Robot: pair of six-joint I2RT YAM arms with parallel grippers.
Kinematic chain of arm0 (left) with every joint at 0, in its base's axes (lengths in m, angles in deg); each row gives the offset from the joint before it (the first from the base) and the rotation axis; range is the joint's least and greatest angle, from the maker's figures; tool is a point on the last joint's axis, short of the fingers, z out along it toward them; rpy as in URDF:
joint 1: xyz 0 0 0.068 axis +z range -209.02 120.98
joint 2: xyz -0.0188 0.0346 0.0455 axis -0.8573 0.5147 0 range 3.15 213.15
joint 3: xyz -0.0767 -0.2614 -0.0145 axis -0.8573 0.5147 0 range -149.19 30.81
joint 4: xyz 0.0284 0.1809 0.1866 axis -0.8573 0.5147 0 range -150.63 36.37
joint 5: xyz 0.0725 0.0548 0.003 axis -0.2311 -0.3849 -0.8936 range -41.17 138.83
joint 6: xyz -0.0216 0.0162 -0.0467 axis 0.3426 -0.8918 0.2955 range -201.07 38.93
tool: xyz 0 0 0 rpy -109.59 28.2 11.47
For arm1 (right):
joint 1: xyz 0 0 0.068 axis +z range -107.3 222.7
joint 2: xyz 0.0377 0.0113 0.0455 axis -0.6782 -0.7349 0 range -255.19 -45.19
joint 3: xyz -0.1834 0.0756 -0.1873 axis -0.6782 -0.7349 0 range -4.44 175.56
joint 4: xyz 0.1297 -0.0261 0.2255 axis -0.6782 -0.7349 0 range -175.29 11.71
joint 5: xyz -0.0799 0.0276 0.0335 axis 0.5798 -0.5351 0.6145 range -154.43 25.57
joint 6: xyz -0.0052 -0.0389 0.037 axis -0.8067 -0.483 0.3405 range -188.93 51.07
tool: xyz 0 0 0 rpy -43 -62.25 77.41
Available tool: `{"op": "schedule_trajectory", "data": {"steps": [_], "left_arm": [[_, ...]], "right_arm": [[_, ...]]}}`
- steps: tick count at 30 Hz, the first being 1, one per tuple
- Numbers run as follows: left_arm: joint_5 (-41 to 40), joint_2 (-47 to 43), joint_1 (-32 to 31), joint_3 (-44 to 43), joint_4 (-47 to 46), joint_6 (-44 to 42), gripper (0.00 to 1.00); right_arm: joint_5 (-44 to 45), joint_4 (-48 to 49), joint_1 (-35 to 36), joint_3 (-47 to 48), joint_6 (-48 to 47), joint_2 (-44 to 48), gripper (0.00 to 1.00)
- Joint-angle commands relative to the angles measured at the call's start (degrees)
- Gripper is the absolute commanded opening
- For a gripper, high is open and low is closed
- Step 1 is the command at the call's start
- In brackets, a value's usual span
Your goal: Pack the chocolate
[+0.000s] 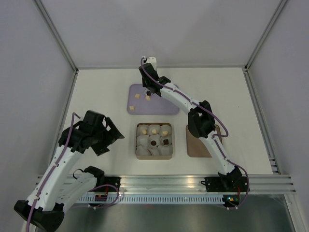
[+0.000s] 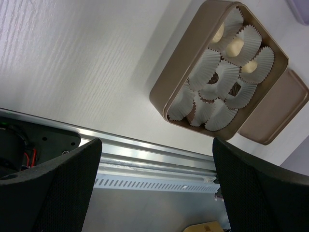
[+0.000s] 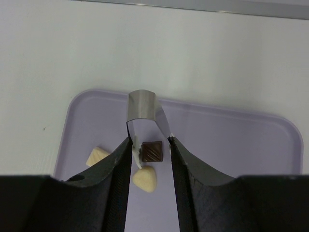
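Observation:
A dark brown chocolate (image 3: pixel 152 151) lies on the purple tray (image 3: pixel 231 145), between the tips of the metal tongs held by my right gripper (image 3: pixel 149 145). The tips straddle it with a small gap on each side. Two pale tan chocolates (image 3: pixel 145 179) (image 3: pixel 98 155) lie beside it on the tray. In the top view the right gripper (image 1: pixel 148 90) is over the tray (image 1: pixel 164 107). The brown box (image 1: pixel 136 141) holds white paper cups; some hold pale pieces (image 1: pixel 154 130) and two hold dark pieces (image 1: pixel 153 142). My left gripper (image 1: pixel 116 135) is open and empty, left of the box (image 2: pixel 164 92).
The flat brown lid (image 1: pixel 197 145) lies right of the box, partly under the right arm; it also shows in the left wrist view (image 2: pixel 275 121). An aluminium rail (image 2: pixel 159 159) runs along the table's near edge. Walls enclose the table's left, right and far sides.

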Motion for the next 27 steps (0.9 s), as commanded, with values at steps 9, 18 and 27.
{"op": "schedule_trajectory", "data": {"steps": [9,18,27], "left_arm": [[-1.11,-0.36,-0.26,0.95,-1.49,1.92,1.00],[-0.85,-0.44,-0.26,1.48,-1.67,1.92,1.00],[-0.41,-0.53,-0.17,1.13,-1.58,2.27,0.99]], "right_arm": [[1.73,2.93,-0.24,-0.31,-0.17,1.36,0.37],[0.41,3.37,-0.24,-0.92,-1.57,1.98,0.25],[-1.43,7.94,-0.24,-6.98,-5.09,8.65,0.21]]}}
